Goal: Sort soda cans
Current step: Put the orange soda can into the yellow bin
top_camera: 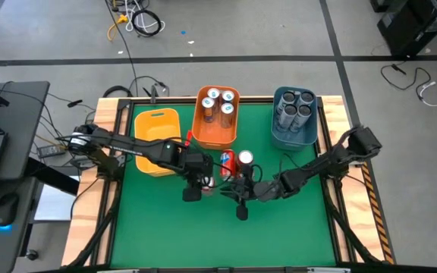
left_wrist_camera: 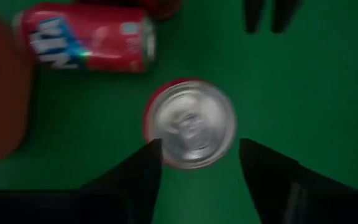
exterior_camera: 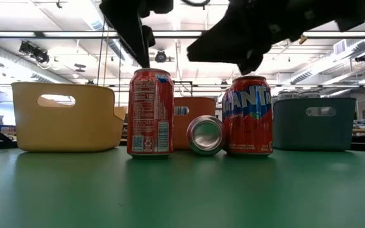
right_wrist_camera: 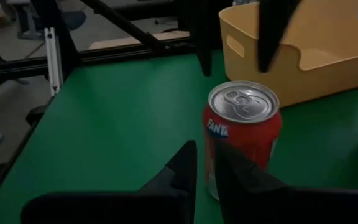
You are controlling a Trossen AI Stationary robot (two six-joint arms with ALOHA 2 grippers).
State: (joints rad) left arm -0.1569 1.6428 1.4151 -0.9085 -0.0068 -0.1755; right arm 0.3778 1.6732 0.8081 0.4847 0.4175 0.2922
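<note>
From above, the orange bin [top_camera: 217, 120] holds four brownish-orange cans [top_camera: 218, 106] with silver tops, the blue bin [top_camera: 293, 117] four dark grey cans [top_camera: 294, 108], and the yellow bin [top_camera: 156, 140] shows nothing inside. The red cans [top_camera: 234, 163] sit mid-table, just near of the orange bin. The left gripper [top_camera: 203, 180] and right gripper [top_camera: 243, 189] crowd together over them.

At table height, one upright red can [exterior_camera: 150, 113] stands to the left, another [exterior_camera: 248, 116] to the right, and a tipped can [exterior_camera: 205, 135] lies between, touching the right one. Both arms hang just above.

The left wrist camera looks straight down on an upright can's silver top [left_wrist_camera: 190, 122], with dark fingers [left_wrist_camera: 135, 180] spread either side, not pinching it. A second can [left_wrist_camera: 86, 37] lies flat beyond.

The right wrist camera shows its fingers [right_wrist_camera: 182, 168] pressed nearly together, holding nothing, beside an upright can [right_wrist_camera: 241, 134] in front of the yellow bin.

The risk I see: with both grippers this close, closing off-centre could topple the can, or the arms could knock each other or roll the tipped can away.
</note>
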